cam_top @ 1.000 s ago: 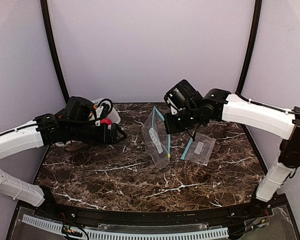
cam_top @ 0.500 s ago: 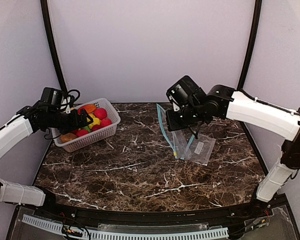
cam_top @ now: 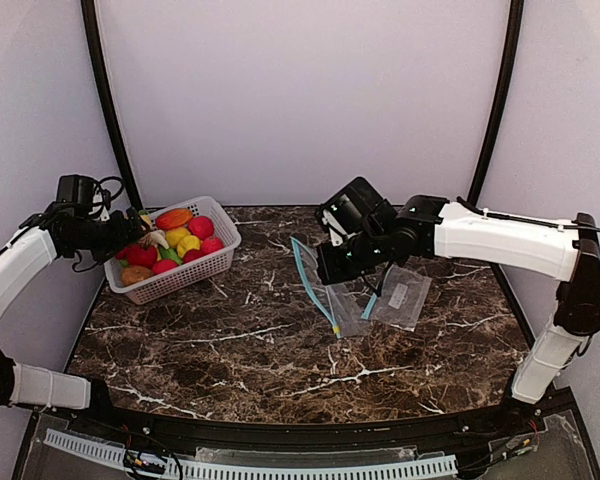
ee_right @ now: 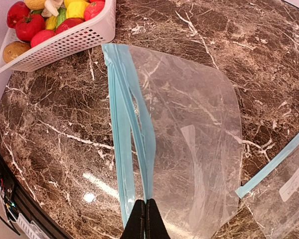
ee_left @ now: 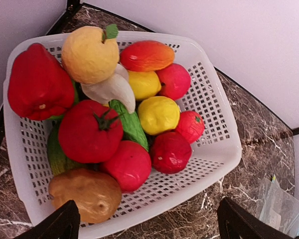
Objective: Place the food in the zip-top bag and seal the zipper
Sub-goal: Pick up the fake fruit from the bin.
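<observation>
Blue zipper strip (ee_right: 132,124) sits pinched between the closed tips of the right gripper (ee_right: 145,216), with the zip-top bag (ee_right: 189,149) hanging near the table's centre. The left gripper (ee_left: 150,219), beside the bag a second ago, has swung back to ten o'clock and hovers over the basket (ee_left: 217,154), fingers spread wide (nothing held). The food (ee_left: 89,132) lies there, so a pick looks next.

Right pincer (ee_left: 148,229) tips cut off at btm edge, basket (ee_right: 70,42) cropped top-left, 2nd bag (ee_right: 284,199) cropped right
</observation>
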